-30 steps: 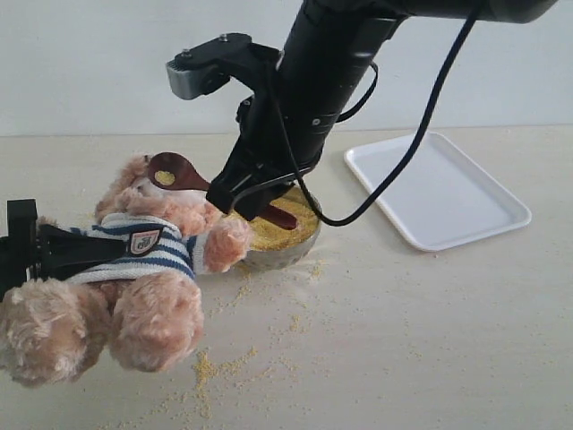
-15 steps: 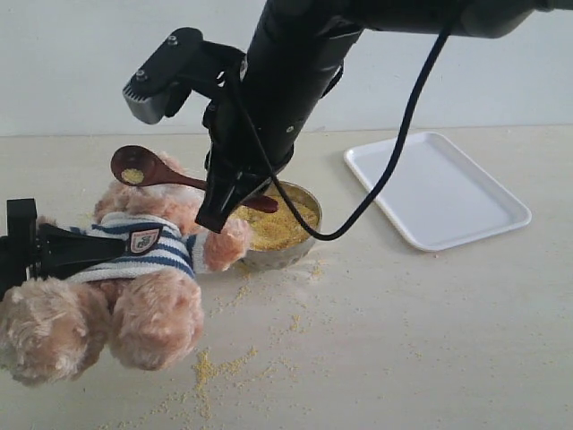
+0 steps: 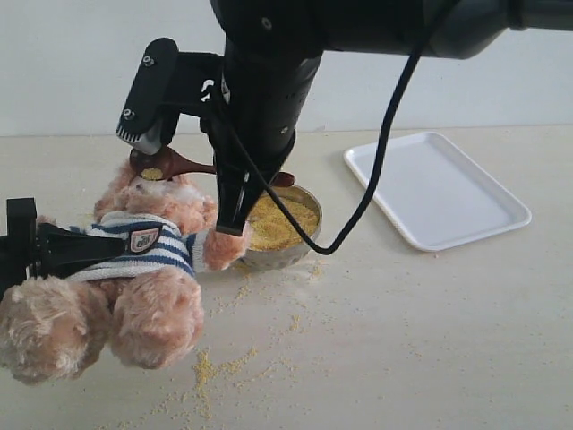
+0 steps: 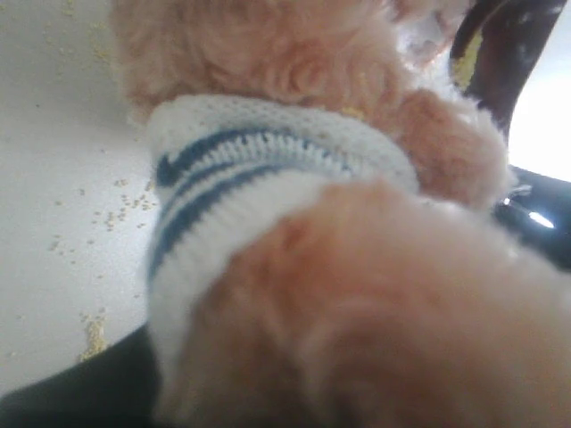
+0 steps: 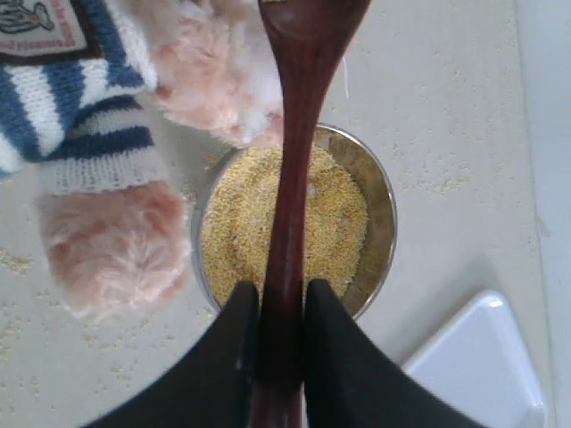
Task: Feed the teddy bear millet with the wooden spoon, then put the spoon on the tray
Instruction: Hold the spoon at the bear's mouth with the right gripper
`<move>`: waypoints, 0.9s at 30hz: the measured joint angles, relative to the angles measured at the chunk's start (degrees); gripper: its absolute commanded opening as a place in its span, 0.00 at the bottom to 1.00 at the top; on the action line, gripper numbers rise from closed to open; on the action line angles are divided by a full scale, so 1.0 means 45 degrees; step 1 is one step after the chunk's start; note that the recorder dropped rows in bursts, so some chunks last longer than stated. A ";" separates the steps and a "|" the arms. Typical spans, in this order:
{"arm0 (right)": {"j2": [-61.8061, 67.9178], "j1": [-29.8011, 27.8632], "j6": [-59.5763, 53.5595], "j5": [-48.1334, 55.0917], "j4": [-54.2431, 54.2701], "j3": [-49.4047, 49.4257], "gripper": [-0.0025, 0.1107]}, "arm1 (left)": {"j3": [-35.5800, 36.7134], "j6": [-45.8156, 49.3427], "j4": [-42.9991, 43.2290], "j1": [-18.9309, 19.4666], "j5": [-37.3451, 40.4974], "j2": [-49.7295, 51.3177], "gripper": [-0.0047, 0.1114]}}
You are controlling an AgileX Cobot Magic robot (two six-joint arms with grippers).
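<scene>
Overall, the right arm [image 3: 269, 90] dominated the scene, reaching down across the middle toward the left side. The teddy bear [image 3: 143, 253] lay tilted back at the left of the table, its striped torso clasped by the left gripper [image 3: 81, 249], whose dark fingers ran along the shirt. The tray [image 3: 448, 193] sat well apart at the right, with nothing on it. A metal bowl [image 3: 295, 253] stood just beside the bear's paw, filled with millet [image 3: 273, 224]. The right gripper [image 5: 282, 299] was clamped narrowly on the handle of the wooden spoon [image 3: 175, 164], which was raised above the metal bowl; its scoop carried a few grains and hovered at the bear's head, contact not determinable. Loose grains [image 3: 210, 365] were scattered over the table in front of the bear.
</scene>
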 measured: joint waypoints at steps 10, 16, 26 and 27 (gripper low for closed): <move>0.0000 0.0060 0.0147 0.0024 -0.0444 0.0000 0.02 | 0.0000 0.0000 -0.0056 0.0000 0.0000 0.0000 0.08; 0.0000 0.0060 0.0123 -0.0064 -0.0491 0.0000 0.02 | 0.0000 0.0000 -0.0104 0.0000 0.0000 0.0000 0.08; 0.0000 0.0060 -0.0177 -0.0639 -0.0503 0.0000 0.02 | 0.0000 0.0000 -0.0104 0.0000 0.0000 0.0000 0.08; 0.0000 0.0060 -0.0330 -0.0639 -0.0503 0.0000 0.02 | 0.0000 0.0000 -0.0104 0.0000 0.0000 0.0000 0.08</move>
